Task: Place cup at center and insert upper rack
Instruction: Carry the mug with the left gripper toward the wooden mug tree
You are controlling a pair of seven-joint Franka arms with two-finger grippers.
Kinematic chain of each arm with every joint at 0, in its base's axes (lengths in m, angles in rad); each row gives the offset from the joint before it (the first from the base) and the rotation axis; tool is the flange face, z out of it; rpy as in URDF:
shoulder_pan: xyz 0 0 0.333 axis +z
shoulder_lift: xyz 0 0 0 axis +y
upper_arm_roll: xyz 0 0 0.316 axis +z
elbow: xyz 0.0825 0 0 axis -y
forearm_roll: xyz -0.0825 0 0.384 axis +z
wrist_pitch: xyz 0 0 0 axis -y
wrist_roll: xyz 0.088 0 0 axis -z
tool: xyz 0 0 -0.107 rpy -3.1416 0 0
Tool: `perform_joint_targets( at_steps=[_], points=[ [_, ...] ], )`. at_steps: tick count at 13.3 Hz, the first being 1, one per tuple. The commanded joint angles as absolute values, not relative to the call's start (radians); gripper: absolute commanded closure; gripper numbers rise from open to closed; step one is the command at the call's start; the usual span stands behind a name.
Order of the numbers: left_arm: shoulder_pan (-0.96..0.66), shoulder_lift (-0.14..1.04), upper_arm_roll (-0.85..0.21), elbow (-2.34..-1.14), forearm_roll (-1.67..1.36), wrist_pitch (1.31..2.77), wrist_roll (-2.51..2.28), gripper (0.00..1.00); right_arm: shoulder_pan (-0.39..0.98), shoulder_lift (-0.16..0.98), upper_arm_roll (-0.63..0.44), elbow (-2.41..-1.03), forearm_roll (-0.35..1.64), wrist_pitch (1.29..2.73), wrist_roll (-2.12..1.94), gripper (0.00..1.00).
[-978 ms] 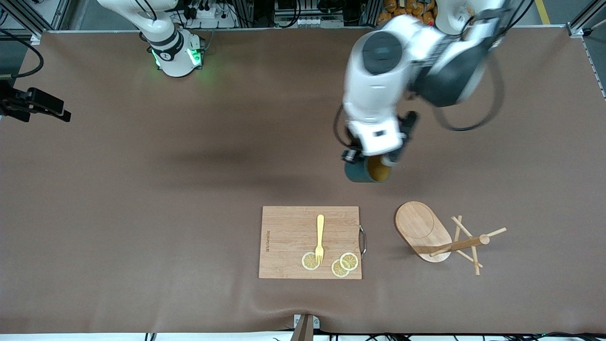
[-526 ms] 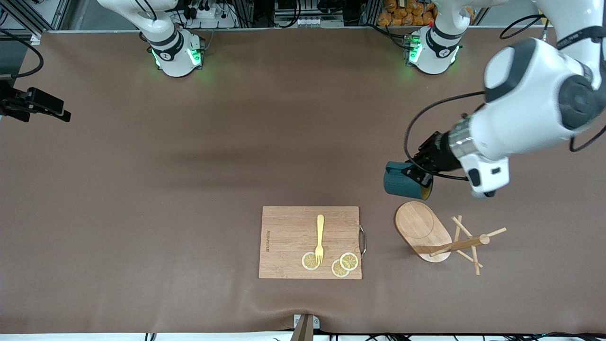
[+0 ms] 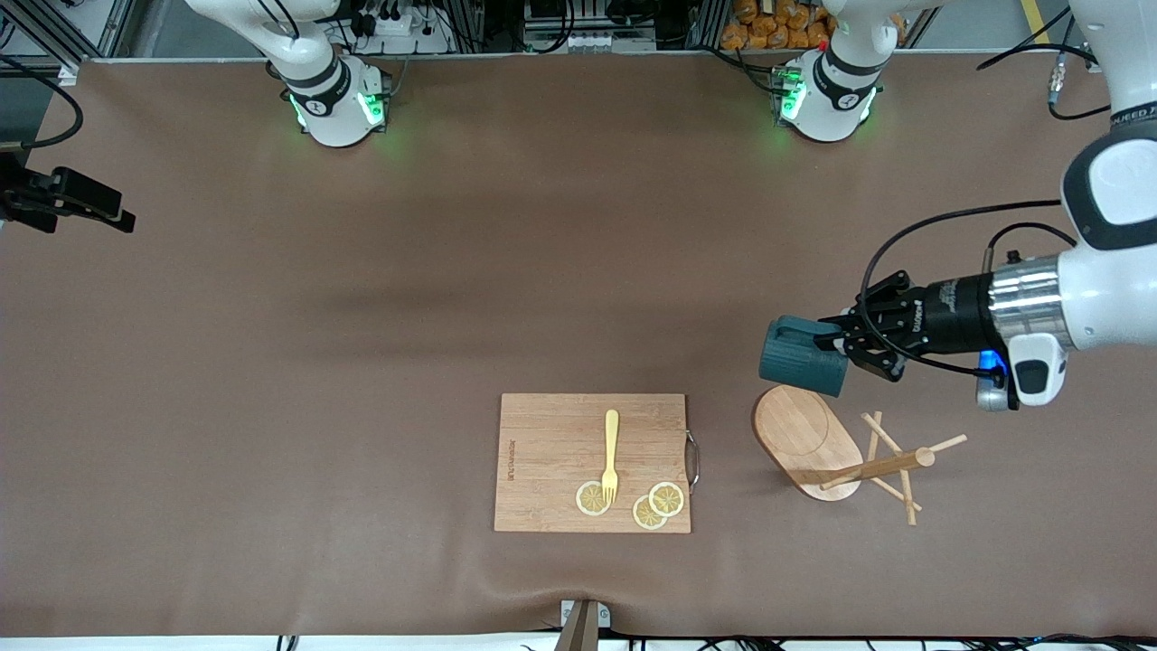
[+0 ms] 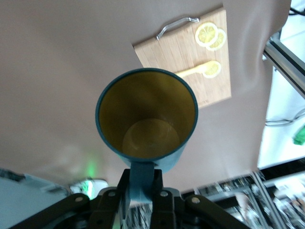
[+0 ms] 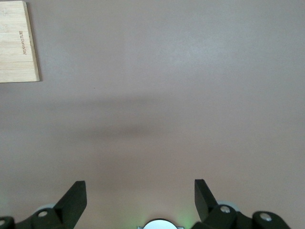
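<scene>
brown table [image 3: 362,362]: left gripper [image 3: 836,342] clenched on cup [image 3: 801,355] handle, cup on its side in the air over upper rack [image 3: 836,448] base. right gripper [image 5: 140,195] waits, spread wide.

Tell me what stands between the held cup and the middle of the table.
Nothing visible does. The left gripper, shut on the cup by its handle, holds it on its side over the table beside the upright mug tree. The cutting board lies nearer the camera; the right arm waits.
</scene>
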State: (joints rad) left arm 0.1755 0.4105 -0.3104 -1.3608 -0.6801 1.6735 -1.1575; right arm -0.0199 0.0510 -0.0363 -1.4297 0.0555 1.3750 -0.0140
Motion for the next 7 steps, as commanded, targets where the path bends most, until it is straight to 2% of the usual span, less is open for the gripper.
perform_joint_targets(
  at_steps=[1,7],
  points=[
    [0.216,0.44,-0.321,-1.359,-0.765,1.66,-1.082,1.0,-0.043,0.054,-0.02,-1.414,0.057,1.367,-0.018,0.0],
    [0.282,0.555,-0.321,-1.358,-0.919,1.646,-0.954,1.0,-0.043,0.054,-0.02,-1.414,0.057,1.367,-0.018,0.0]
  ],
)
